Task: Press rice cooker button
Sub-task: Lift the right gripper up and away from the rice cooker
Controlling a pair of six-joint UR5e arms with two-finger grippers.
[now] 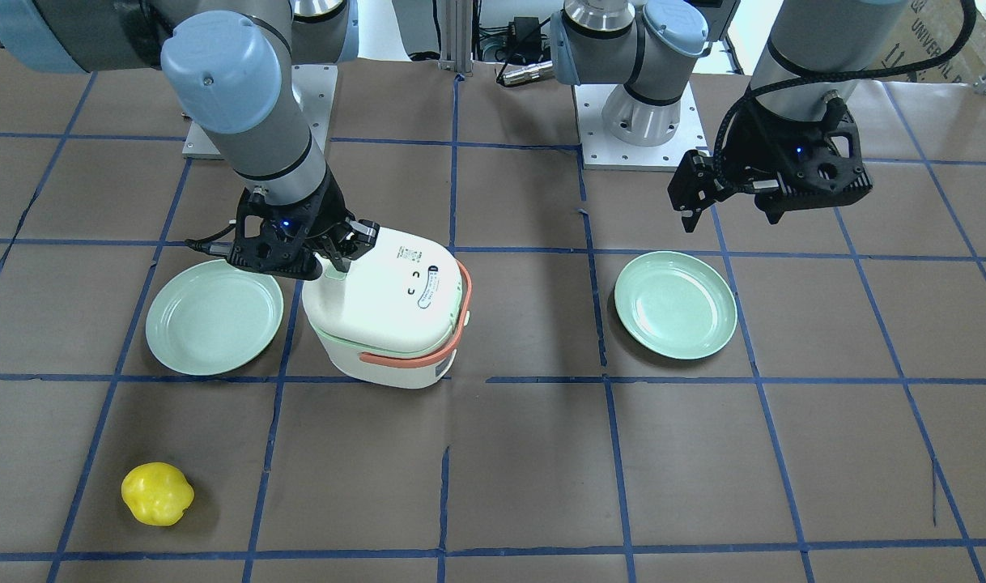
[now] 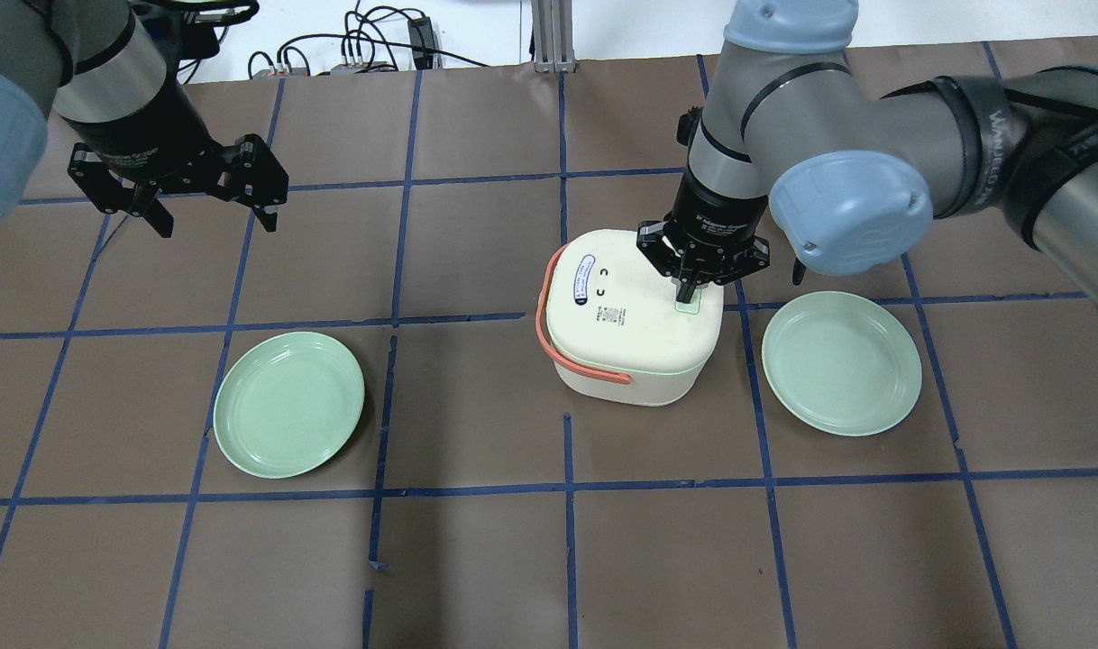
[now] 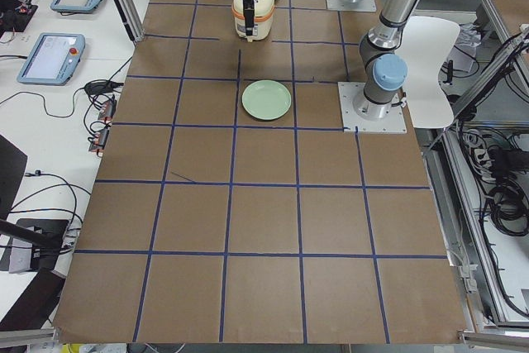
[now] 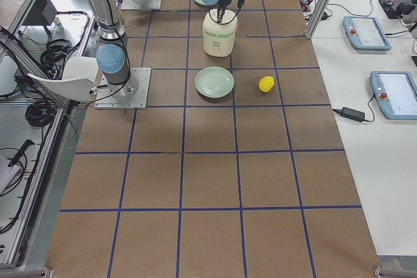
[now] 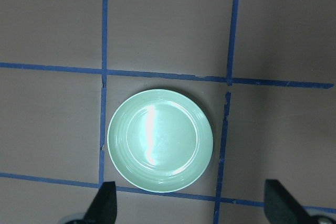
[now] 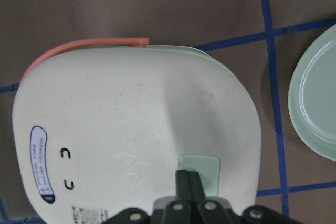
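Closest to you, the right gripper (image 6: 188, 178) has its fingers pinched together, tips over the pale green square button (image 6: 208, 169) at the edge of the smooth, rounded white rice cooker (image 6: 131, 124), mid-table. The fingers hide the actual contact. The left gripper (image 2: 215, 214) hangs spread wide near a glossy green plate (image 5: 160, 140).

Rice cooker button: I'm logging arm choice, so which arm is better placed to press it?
Right. The right gripper, shut, is at the button on the cooker; the left gripper hangs open far off, near a plate.
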